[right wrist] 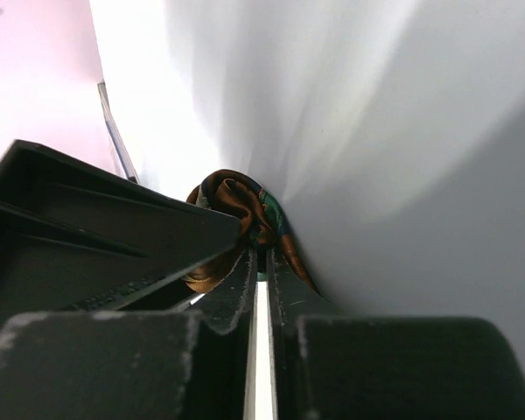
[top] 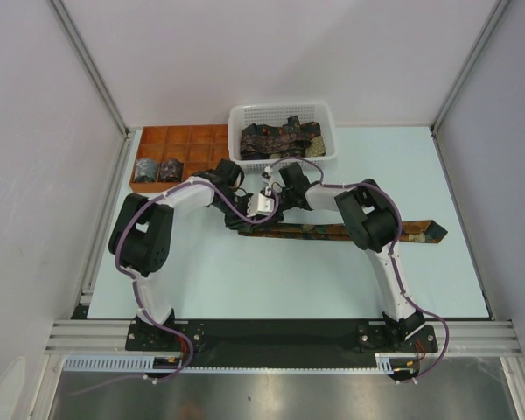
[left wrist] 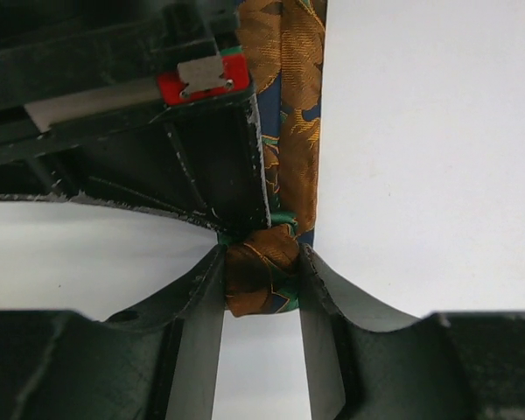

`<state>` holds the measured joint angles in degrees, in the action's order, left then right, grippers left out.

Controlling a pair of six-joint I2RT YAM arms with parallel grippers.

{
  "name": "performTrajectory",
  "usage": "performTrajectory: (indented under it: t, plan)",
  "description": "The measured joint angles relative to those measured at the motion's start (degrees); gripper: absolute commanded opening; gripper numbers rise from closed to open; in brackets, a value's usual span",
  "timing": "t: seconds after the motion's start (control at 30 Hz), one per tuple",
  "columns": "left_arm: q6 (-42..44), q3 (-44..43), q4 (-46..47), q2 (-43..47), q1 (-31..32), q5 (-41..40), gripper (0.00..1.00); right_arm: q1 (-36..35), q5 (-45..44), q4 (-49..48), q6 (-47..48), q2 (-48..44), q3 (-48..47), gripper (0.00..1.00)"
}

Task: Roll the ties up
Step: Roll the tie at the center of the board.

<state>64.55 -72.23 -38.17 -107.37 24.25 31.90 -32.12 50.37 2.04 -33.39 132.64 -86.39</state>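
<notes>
**Both jaws at the rolled end of one tie**

One tie (top: 315,231) is laid flat on the surface (top: 245,289), its long axis running left to right in the top view. The unrolled length stretches away to the right, under the right arm (top: 372,223). Its left end is curled into a small tight roll (left wrist: 261,278), and both jaws are gathered there. The roll is bracketed by the left jaws, half closed and pressed against both its sides. The right jaws are shut almost to a slit, with fabric pinched at their tips. Neither arm is judged nearer; further rolling would have to travel rightward along the strip.
</notes>
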Motion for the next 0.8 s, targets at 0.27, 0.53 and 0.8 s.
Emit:
performTrajectory:
  t: [0.27,0.53,0.8]
  plan:
    - [1.42,0.90,-0.04,-0.42,0.81,-2.91,0.40,0.90,0.33,0.35,-0.31,-2.29,2.27,0.26]
    - [1.92,1.29,0.00,-0.76,0.83,-3.67,0.39,3.30,2.73,-1.68,-2.91,-5.81,5.57,0.37]
    - [1.90,1.29,0.02,-0.79,0.87,-3.69,0.40,1.42,4.00,-5.38,-5.86,-5.79,5.70,0.40]
